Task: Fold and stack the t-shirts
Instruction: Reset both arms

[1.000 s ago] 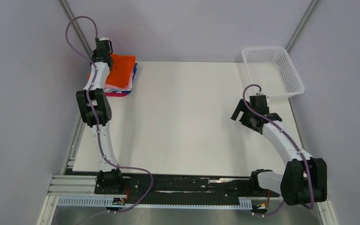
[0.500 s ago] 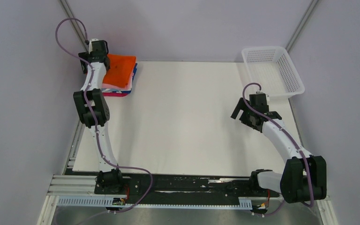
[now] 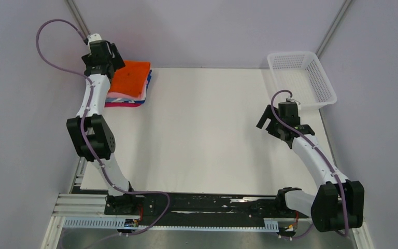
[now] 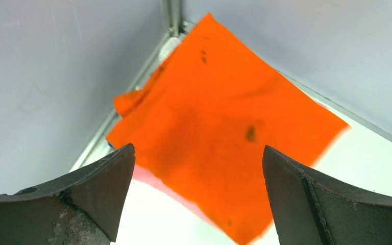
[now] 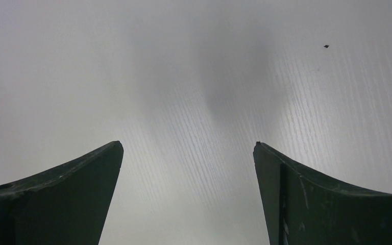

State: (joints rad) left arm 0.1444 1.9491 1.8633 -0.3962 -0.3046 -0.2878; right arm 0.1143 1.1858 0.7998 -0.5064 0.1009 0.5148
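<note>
White table (image 3: 207, 135), far-left corner: the orange t-shirt (image 4: 224, 132) tops the stack (image 3: 133, 97). Left gripper (image 4: 196, 150) hovers above, wide and empty; right gripper (image 5: 189, 145) wide too. Stacking looks done, so next a clean retreat.

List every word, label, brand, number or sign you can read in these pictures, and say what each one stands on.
No text can be read in any view.
The folded bright orange cloth t-shirt bears only small dark specks, no letters.
The white plastic mesh basket and the white table show no print.
</note>
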